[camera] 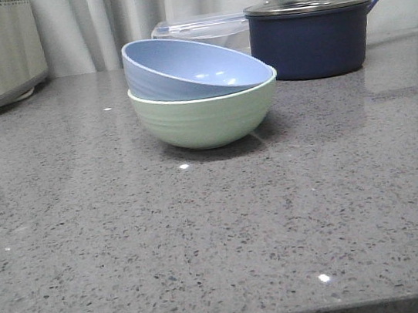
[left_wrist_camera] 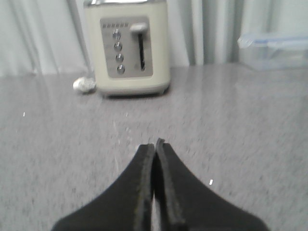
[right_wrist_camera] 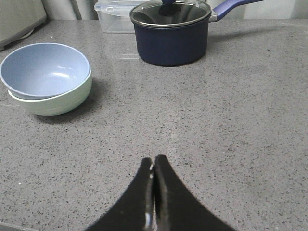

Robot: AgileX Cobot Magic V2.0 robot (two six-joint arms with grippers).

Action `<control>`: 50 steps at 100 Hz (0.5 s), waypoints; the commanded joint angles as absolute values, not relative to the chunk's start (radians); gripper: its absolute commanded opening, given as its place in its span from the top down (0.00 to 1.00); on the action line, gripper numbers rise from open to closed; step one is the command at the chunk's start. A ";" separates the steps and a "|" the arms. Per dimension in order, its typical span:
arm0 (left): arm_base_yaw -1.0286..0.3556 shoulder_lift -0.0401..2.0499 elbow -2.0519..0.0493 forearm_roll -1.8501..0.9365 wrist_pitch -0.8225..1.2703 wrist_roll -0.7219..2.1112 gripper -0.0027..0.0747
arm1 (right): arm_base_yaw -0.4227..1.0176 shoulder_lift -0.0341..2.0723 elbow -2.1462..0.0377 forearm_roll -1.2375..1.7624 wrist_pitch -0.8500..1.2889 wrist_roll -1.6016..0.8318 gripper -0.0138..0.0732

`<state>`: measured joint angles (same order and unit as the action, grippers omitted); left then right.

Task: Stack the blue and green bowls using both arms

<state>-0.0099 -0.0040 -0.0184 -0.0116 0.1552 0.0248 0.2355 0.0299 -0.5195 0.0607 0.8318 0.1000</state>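
**Jaws clenched and clear, 2 bowls nested but crooked**

Jaws on both arms are clenched on nothing: the left gripper (left_wrist_camera: 155,147) has its black fingers pressed together over bare surface, facing a cream toaster (left_wrist_camera: 127,48), and the right gripper (right_wrist_camera: 153,161) is likewise closed, hanging well apart from the bowls.

Largest in the scene is the grey speckled stone surface (camera: 205,242), smooth and faintly glossy, so a pushed bowl would probably slide rather than tip. At the back stands a dark navy lidded saucepan (camera: 309,37), with a clear plastic lidded box (camera: 203,29) just beside it, behind the bowls.

The round pale mint-green matte bowl (camera: 204,118) sits upright on the surface near the middle. Inside it rests the round pale powder-blue matte bowl (camera: 189,70), tilted, its rim higher on the robot's left and low against the green rim on the right. The stack looks made but not seated flat.

Both bowls look like light, stiff plastic or composite, with faint ridges and a matte skin that should offer fair grip and little risk of breakage. Being light, they would shift under any sideways nudge. The best hold, I judge, is a pinch across the rim wall, 1 finger inside and 1 outside; the blue bowl's raised left edge is the most exposed place to take it.
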 commanded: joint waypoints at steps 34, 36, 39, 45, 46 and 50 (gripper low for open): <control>0.004 -0.041 0.043 -0.030 0.076 0.012 0.99 | 0.232 0.044 -0.540 0.053 0.758 0.095 0.88; 0.004 -0.041 0.043 -0.030 0.072 0.012 0.99 | 0.232 0.044 -0.540 0.053 0.758 0.095 0.88; 0.004 -0.039 0.043 -0.030 0.070 0.012 0.99 | 0.232 0.044 -0.540 0.053 0.758 0.095 0.88; 0.004 -0.039 0.043 -0.030 0.070 0.012 0.99 | 0.232 0.044 -0.540 0.053 0.758 0.095 0.88; 0.004 -0.039 0.043 -0.030 0.070 0.012 0.99 | 0.232 0.044 -0.540 0.053 0.758 0.095 0.88; 0.004 -0.039 0.043 -0.030 0.070 0.012 0.99 | 0.232 0.044 -0.540 0.053 0.758 0.095 0.88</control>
<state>0.0045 -0.0040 0.0038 -0.0193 0.1487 0.0230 0.2355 0.0278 -0.5195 0.0607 0.8328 0.1000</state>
